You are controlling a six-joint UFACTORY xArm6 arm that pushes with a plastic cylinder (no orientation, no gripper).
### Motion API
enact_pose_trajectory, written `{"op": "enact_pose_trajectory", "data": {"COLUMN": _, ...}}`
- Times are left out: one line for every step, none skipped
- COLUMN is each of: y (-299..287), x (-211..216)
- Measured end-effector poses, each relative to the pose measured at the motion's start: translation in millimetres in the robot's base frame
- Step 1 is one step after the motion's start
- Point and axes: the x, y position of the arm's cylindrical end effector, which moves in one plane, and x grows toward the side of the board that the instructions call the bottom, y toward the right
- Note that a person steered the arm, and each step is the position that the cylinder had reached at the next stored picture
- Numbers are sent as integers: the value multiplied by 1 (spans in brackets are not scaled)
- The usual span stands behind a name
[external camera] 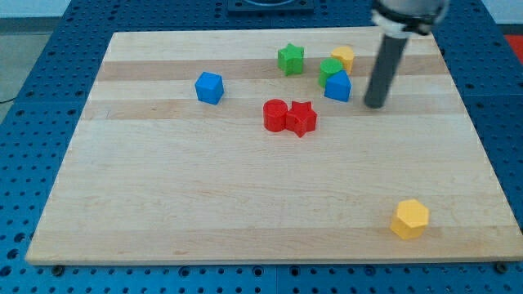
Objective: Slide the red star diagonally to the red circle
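eight small blocks sit on the wooden board (245, 204). the red star (301, 118) is near the middle of the board, and it touches the red circle (275, 114), which is on its left side in the view. my tip (375, 104) is at the end of the dark rod and rests on the board to the view's right of the blue block (337, 86), just beside it but not touching. my tip holds nothing and touches no block. the red star is down and to the left of my tip. a green star (290, 59) sits near the view's top. a green block (330, 69) and a yellow block (343, 57) huddle with the blue one. a blue cube (209, 87) sits alone to the left. a yellow hexagon (409, 218) sits far off near the view's bottom right.
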Motion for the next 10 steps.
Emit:
{"op": "enact_pose_trajectory", "data": {"y": -53, "x": 0}}
{"op": "enact_pose_trajectory", "data": {"y": -90, "x": 0}}
{"op": "enact_pose_trajectory", "data": {"y": -115, "x": 0}}
{"op": "enact_pose_trajectory", "data": {"y": -108, "x": 13}}
{"op": "enact_pose_trajectory", "data": {"y": -86, "x": 29}}
{"op": "enact_pose_trajectory", "data": {"y": -79, "x": 51}}
{"op": "enact_pose_trajectory", "data": {"y": -100, "x": 68}}
{"op": "enact_pose_trajectory", "data": {"y": -121, "x": 81}}
{"op": "enact_pose_trajectory", "data": {"y": -108, "x": 87}}
{"op": "enact_pose_trajectory", "data": {"y": -88, "x": 87}}
